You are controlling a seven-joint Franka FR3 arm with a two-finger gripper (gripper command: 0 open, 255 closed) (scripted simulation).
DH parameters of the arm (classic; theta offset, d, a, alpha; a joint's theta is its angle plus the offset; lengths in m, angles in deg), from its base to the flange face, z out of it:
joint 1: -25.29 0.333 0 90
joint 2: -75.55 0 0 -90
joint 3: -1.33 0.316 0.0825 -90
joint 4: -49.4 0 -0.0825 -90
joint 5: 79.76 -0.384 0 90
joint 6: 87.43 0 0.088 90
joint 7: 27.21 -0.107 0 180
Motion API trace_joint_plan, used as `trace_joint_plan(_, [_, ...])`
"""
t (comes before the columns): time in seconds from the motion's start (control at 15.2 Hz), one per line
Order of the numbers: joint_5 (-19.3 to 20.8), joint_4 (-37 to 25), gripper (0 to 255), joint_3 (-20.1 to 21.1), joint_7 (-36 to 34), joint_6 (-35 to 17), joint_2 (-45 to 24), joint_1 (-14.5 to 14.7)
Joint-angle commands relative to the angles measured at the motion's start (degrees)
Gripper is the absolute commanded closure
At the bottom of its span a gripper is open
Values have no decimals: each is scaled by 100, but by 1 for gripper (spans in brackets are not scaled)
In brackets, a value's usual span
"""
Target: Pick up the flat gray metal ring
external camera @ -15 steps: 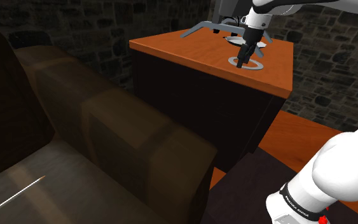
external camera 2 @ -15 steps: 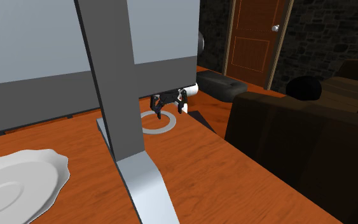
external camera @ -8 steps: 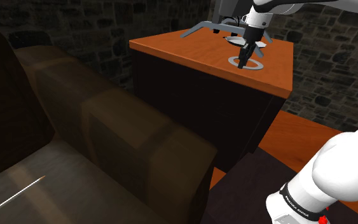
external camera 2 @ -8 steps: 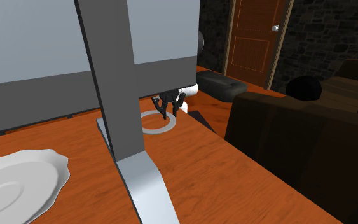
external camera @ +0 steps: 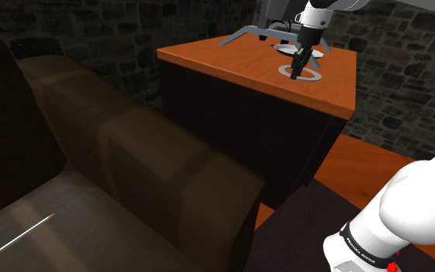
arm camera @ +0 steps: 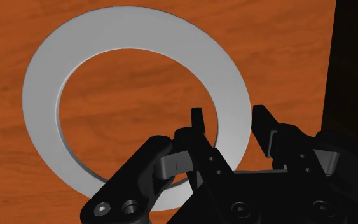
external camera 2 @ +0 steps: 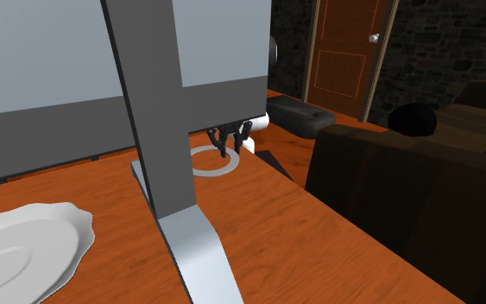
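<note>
A flat grey ring (arm camera: 133, 32) is held just above the orange wooden desk top (external camera: 231, 62), near the desk's edge. In the shoulder view the ring (external camera: 314, 77) is held by the arm's black gripper (external camera: 299, 68). My gripper (arm camera: 229, 121) holds one side of the ring, its two fingers closed on the band. From the second exterior view the gripper (external camera 2: 232, 148) hangs behind the monitor's stand, holding the ring (external camera 2: 219, 176), which is a little off the wood.
A grey monitor stand (external camera 2: 163, 129) rises close to the ring, with its feet spread over the desk. A white plate (external camera 2: 25, 250) sits further along. The desk edge drops off just beside the ring. A brown sofa (external camera: 130, 154) stands in front of the desk.
The gripper has risen a little and shifted toward the second exterior view's right. The ring has risen a little off the desk with the gripper.
</note>
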Motion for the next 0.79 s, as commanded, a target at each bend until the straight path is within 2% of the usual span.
trace_joint_plan(0.0, [-8,-185,255,2,5,164,-24,3])
trace_joint_plan(0.59, [-56,-1072,255,-4,43,881,-199,13])
trace_joint_plan(0.73, [-57,-1088,255,-5,44,894,-203,13])
